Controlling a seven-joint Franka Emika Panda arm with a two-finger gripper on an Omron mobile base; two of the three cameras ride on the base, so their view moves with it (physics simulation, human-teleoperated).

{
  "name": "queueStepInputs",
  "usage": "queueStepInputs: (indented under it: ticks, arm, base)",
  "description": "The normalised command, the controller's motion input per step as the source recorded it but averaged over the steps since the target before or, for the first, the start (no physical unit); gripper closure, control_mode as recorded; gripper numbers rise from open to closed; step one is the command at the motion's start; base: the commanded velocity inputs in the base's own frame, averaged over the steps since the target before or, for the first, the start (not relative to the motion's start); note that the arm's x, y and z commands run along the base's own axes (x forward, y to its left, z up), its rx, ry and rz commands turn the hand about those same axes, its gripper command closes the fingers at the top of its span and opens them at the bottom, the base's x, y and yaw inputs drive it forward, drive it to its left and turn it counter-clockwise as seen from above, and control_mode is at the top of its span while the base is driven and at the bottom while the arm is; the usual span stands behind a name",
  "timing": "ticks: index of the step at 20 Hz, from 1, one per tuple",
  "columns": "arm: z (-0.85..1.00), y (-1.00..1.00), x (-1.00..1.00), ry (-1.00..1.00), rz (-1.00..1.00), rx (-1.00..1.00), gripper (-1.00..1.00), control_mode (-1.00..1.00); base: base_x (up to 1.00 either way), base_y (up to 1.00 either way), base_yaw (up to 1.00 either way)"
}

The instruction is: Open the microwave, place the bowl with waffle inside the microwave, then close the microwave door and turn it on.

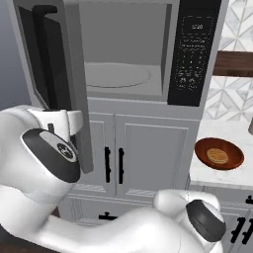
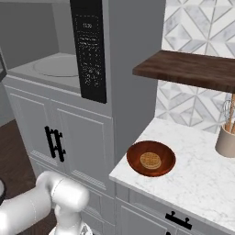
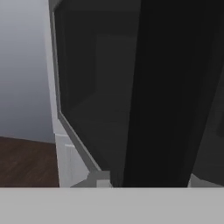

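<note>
White marble counter (image 2: pixel 202 170) under a dark wood shelf (image 2: pixel 193 69), patterned tile wall (image 2: pixel 193 27) behind; pincer's state unclear.

microwave (image 1: pixel 148 49) frame is matt grey, keypad panel (image 1: pixel 191 52) glossy black. microwave door (image 1: pixel 49 64) w/ dark tinted glass. bowl with waffle (image 2: pixel 151 158) glossy red-brown. counter (image 2: pixel 202 170) smooth white marble, shelf (image 2: pixel 193 69) dark wood.

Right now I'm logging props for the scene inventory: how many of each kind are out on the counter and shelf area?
Bowl with waffle: 1
Waffle: 1
Utensil crock: 1
Wooden shelf: 1
Total: 4
</note>
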Motion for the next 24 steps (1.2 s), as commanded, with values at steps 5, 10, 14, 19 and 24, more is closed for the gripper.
queueStepInputs:
  ticks: [5, 10, 14, 19, 24]
  arm:
    - [-0.71, 0.3, 0.37, 0.0, 0.0, 0.02, -1.0, -1.0]
    - [-0.41, -0.75, -0.59, -0.06, 0.0, 0.06, -1.0, -1.0]
    - [-0.33, -0.51, -0.34, -0.23, 0.03, 0.12, -1.0, -1.0]
    - [-0.86, -1.0, -0.4, -0.03, 0.12, 0.32, -1.0, -1.0]
    - [-0.64, -1.0, -0.31, -0.08, 0.21, 0.29, -1.0, -1.0]
  base:
    - [0.0, 0.0, 0.0]
    - [0.0, 0.0, 0.0]
    - [0.0, 0.0, 0.0]
    - [0.0, 0.0, 0.0]
    - [0.0, 0.0, 0.0]
